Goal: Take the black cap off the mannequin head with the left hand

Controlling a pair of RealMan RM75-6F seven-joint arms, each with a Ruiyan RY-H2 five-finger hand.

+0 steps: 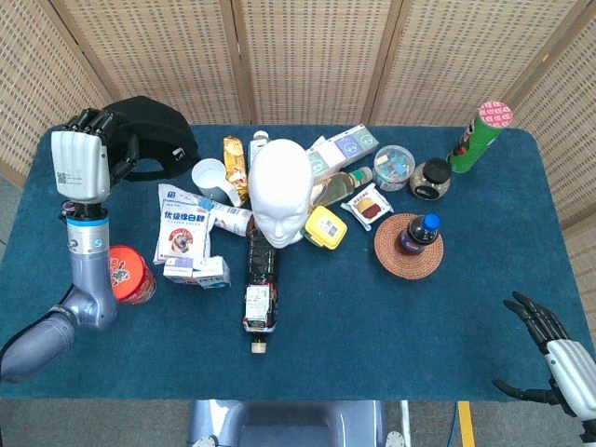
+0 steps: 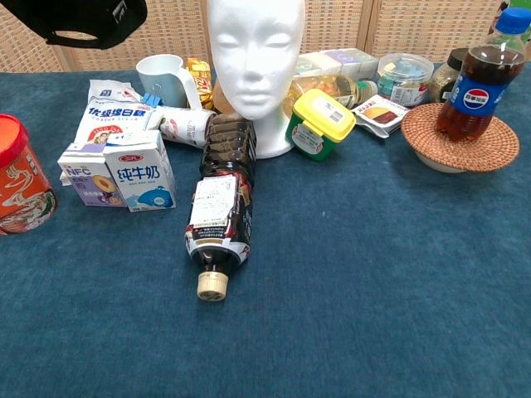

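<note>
The white mannequin head (image 1: 278,193) stands bare in the middle of the blue table; the chest view shows its face (image 2: 254,58). The black cap (image 1: 154,136) hangs in the air over the table's far left, held up by my left hand (image 1: 82,160), whose fingers curl around its edge. In the chest view the black cap (image 2: 83,20) shows at the top left, above the table. My right hand (image 1: 549,349) is low at the front right corner, fingers spread, holding nothing.
Around the mannequin head lie milk cartons (image 1: 186,233), a white mug (image 1: 208,177), a dark bottle (image 1: 261,279) on its side and a yellow-lidded jar (image 1: 324,226). A red tub (image 1: 128,274) stands left; a cola bottle (image 1: 414,237) on a wicker coaster stands right.
</note>
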